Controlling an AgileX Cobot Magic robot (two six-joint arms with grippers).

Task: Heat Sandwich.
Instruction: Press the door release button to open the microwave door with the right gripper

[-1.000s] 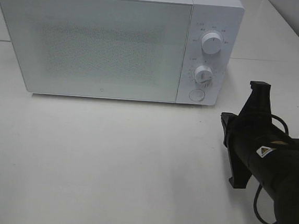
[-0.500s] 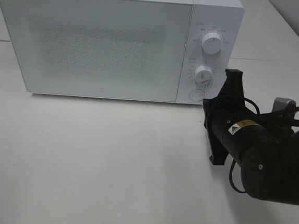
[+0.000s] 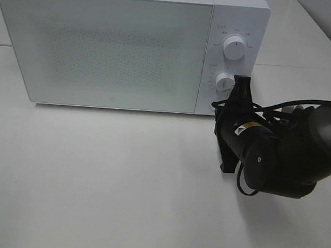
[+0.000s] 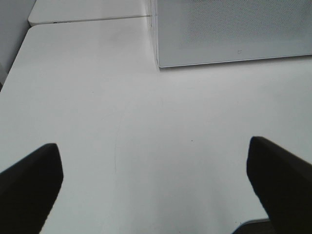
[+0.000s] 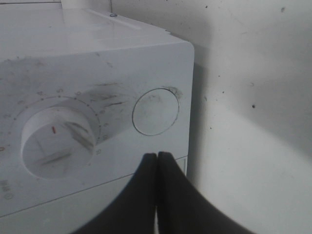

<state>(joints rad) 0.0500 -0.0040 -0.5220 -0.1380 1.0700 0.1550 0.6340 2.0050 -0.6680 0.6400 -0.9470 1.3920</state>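
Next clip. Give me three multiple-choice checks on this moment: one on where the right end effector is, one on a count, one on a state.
1. Where is the right end effector?
A. close by the round button of the microwave
B. on the microwave's roof
C. over the bare table, far left

2. How many rotary knobs are on the control panel?
A. one
B. two
C. four

3. The microwave door is:
A. shut
B. swung wide open
C. missing

Answers:
1: A, the right wrist view shows its closed tips just short of the button.
2: B, one knob sits above the other on the panel.
3: A, the door lies flush with the front.
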